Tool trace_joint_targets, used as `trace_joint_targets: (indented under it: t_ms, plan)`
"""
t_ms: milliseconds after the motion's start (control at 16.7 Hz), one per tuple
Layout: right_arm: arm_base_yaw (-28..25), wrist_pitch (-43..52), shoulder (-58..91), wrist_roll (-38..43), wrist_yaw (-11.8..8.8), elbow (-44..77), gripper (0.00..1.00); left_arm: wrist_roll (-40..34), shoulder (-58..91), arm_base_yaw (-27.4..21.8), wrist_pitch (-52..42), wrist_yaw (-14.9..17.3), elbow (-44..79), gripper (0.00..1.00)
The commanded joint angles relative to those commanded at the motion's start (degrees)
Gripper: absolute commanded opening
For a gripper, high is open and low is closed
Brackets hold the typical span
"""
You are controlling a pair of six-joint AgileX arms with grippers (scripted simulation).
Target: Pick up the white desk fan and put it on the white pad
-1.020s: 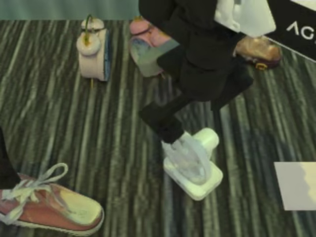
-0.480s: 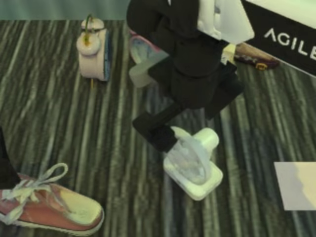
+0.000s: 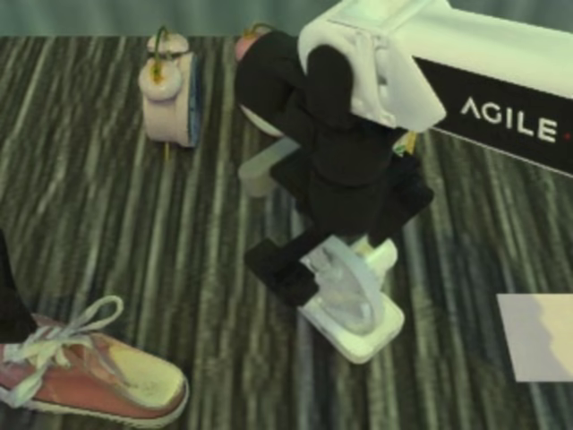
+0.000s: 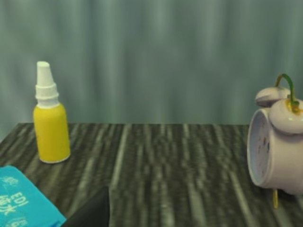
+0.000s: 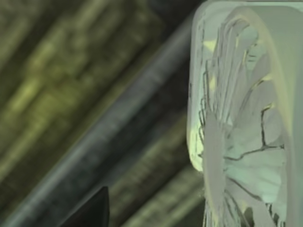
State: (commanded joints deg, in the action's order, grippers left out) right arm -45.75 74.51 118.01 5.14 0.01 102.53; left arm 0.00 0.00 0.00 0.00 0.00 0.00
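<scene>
The white desk fan [image 3: 354, 300] stands on its squarish base right of the table's middle, its round grille upright. My right gripper [image 3: 333, 255] hangs open over it, one black finger [image 3: 279, 267] left of the grille and the other behind the motor housing, neither clearly touching. In the right wrist view the fan's grille [image 5: 246, 123] fills the side and one dark fingertip [image 5: 92, 210] shows apart from it. The white pad [image 3: 537, 336] lies at the right edge, partly cut off. My left arm [image 3: 7, 300] is parked at the left edge, with one finger [image 4: 92, 213] in its wrist view.
A cream twin-bell alarm clock [image 3: 170, 90] stands at the back left, and a pink one [image 3: 251, 40] is mostly hidden under my right arm. A pink shoe [image 3: 89, 372] lies at the front left. The left wrist view shows a yellow bottle [image 4: 49, 125] and a blue box [image 4: 21, 203].
My right arm has swung in and lowered, bringing its open fingers down around the fan's grille. The fan, the pad and the left arm have not moved.
</scene>
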Motion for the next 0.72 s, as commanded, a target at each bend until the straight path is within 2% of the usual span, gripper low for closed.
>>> trace_joint_targets:
  t_ms: [180, 720]
  plan:
    - [0.0, 0.0, 0.0, 0.0, 0.0, 0.0, 1.0, 0.0, 0.0, 0.0, 0.0, 0.0, 0.0, 1.0]
    - [0.0, 0.0, 0.0, 0.0, 0.0, 0.0, 0.32, 0.0, 0.0, 0.0, 0.0, 0.0, 0.0, 1.0]
